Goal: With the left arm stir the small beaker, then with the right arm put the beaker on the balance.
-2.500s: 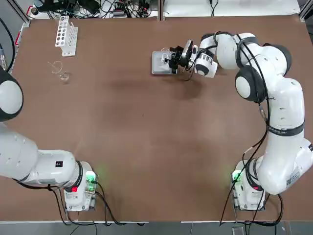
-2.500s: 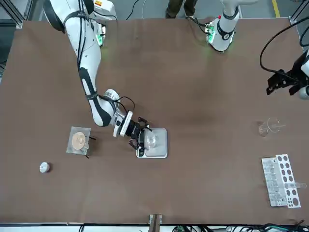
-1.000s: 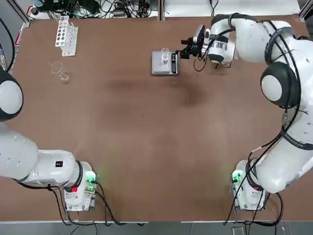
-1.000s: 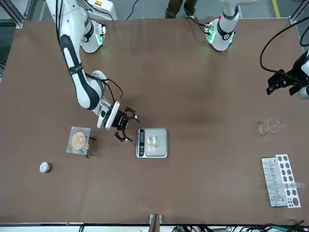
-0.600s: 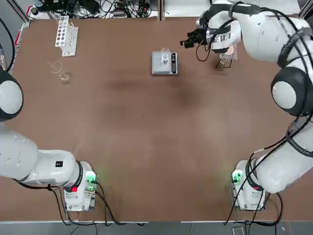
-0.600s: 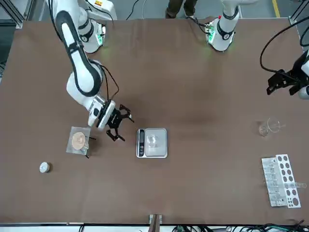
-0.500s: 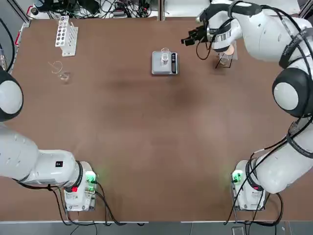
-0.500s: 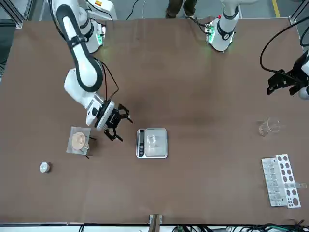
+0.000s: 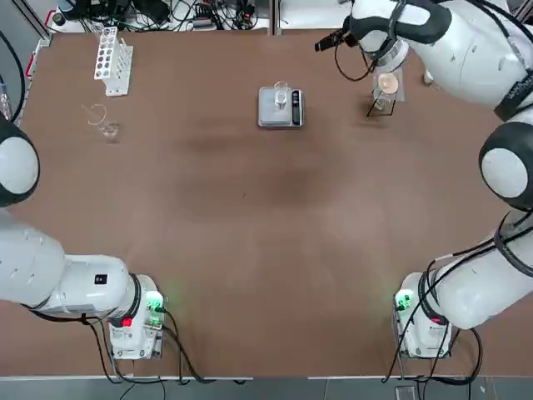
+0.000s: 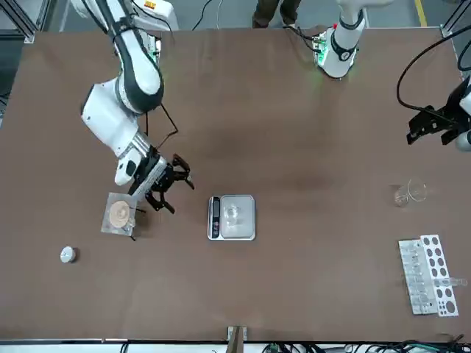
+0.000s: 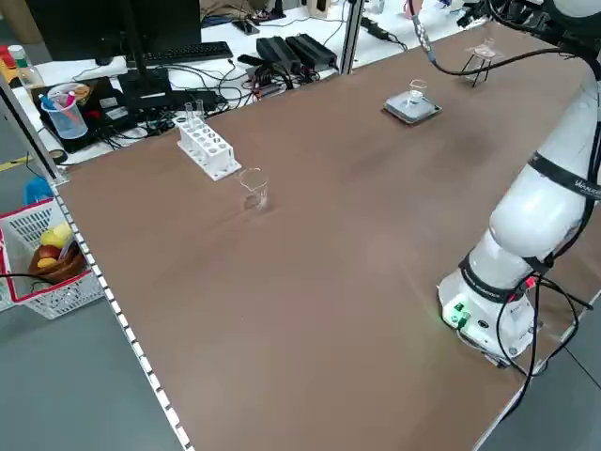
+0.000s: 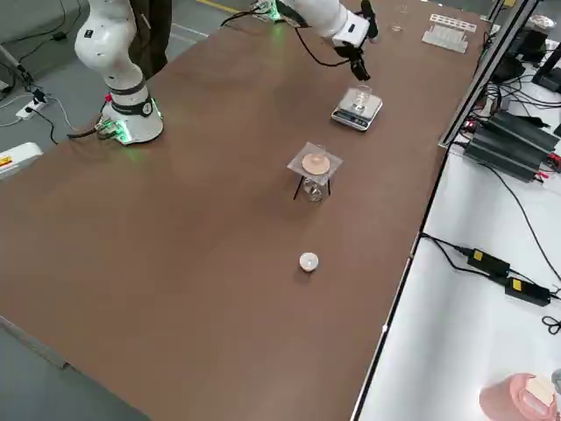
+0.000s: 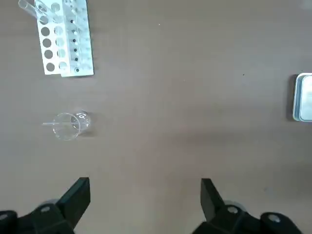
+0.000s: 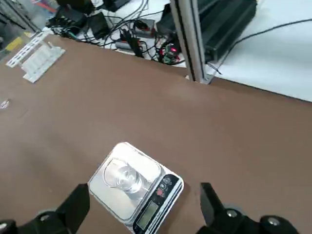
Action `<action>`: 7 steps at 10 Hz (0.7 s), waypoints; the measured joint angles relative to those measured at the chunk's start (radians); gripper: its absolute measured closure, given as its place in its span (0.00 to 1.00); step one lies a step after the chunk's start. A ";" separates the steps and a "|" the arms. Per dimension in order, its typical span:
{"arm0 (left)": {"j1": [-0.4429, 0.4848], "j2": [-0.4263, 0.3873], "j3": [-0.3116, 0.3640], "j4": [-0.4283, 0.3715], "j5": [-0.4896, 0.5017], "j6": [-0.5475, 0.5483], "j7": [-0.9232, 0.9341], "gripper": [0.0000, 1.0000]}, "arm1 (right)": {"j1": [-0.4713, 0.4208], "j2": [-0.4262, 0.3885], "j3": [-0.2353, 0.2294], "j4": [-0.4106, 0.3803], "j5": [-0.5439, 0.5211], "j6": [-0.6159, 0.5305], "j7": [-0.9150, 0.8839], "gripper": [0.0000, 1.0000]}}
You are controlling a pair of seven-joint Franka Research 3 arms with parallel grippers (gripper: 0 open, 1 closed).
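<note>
The small beaker [image 9: 281, 98] stands upright on the metal plate of the balance [image 9: 270, 115], in the far middle of the table. It also shows on the balance [image 14: 147, 208] as the beaker [image 14: 122, 175] in the right wrist view. My right gripper [image 9: 326, 41] hangs open and empty, raised above the table, beyond and to the right of the balance, apart from it. In the front view that gripper [image 10: 179, 187] sits between the balance [image 10: 232, 218] and a clear stand. My left gripper [image 10: 427, 131] is parked high over the table's left side, open [image 13: 145, 185] and empty.
A larger glass vessel [image 9: 104, 125] holding a thin rod stands at the far left, with a white test-tube rack [image 9: 112, 58] behind it. The clear stand with a tan disc [image 9: 386, 83] is right of the balance, and a small white round object [image 10: 67, 254] lies farther right.
My right gripper has drawn back from the balance, rising and moving toward the far right, leaving the beaker on the plate. The left arm has not moved.
</note>
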 joint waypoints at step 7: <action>0.000 0.000 0.000 0.000 0.000 0.000 0.000 0.00 | -0.092 -0.079 -0.021 0.156 -0.556 -0.438 0.730 0.00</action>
